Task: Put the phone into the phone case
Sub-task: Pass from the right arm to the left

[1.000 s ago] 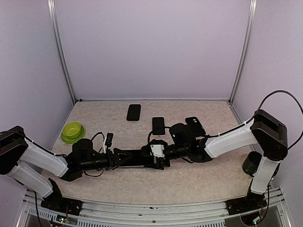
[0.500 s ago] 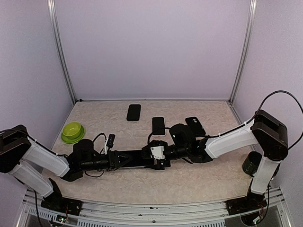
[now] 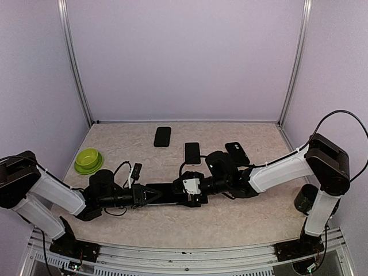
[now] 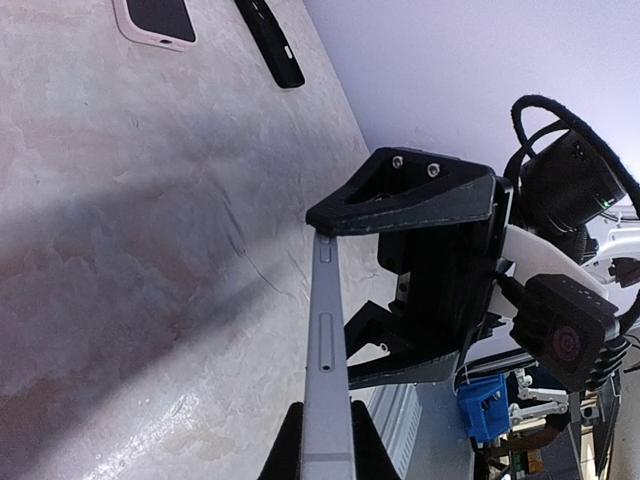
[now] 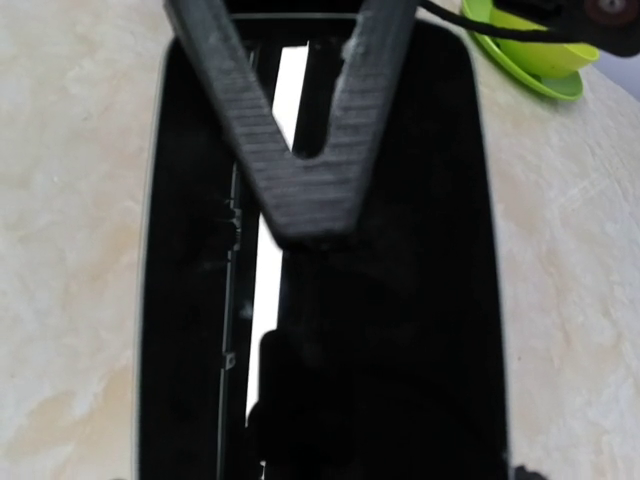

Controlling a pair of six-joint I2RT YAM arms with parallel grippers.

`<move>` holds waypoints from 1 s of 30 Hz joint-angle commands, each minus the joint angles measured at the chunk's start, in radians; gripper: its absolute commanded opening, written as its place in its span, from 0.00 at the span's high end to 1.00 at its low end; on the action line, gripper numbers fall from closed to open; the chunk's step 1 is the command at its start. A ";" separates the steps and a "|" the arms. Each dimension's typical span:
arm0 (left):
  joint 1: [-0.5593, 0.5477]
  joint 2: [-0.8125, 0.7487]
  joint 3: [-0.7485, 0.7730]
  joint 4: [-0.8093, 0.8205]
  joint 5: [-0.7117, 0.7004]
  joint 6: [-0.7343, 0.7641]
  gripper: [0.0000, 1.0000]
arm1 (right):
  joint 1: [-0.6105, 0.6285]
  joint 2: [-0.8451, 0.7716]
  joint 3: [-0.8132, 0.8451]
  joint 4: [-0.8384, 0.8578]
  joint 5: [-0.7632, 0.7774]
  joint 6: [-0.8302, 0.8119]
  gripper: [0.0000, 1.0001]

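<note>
A black phone (image 3: 171, 193) with a silver edge (image 4: 325, 330) hangs level just above the table, between my two grippers. My left gripper (image 3: 150, 194) is shut on the phone's left end, with one finger above and one below (image 4: 325, 445). My right gripper (image 3: 193, 192) grips the other end across the phone's width, jaws wide, with one of its fingers (image 4: 410, 195) seen in the left wrist view. In the right wrist view the phone (image 5: 420, 200) fills the frame, and one left finger lies across it. Which of the flat items behind is the phone case I cannot tell.
Three flat phone-shaped items lie behind the arms: a black one (image 3: 163, 136), a white-rimmed one (image 3: 192, 153) and a black one (image 3: 237, 153) with camera holes. A green bowl (image 3: 88, 160) stands at the left. A dark cup (image 3: 305, 198) stands by the right arm's base.
My left gripper has slid slightly right and closed from open onto the phone's left end. The right gripper and the phone have stayed where they were.
</note>
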 commanded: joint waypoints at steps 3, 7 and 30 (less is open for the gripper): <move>-0.004 0.023 0.026 0.051 0.011 -0.020 1.00 | 0.011 -0.034 0.013 0.041 0.059 0.006 0.43; -0.004 0.028 0.026 0.053 0.009 -0.019 1.00 | 0.004 -0.049 0.011 0.049 0.099 0.033 0.39; -0.001 -0.142 0.102 -0.158 -0.077 0.061 1.00 | -0.057 -0.324 -0.092 0.052 0.266 0.230 0.01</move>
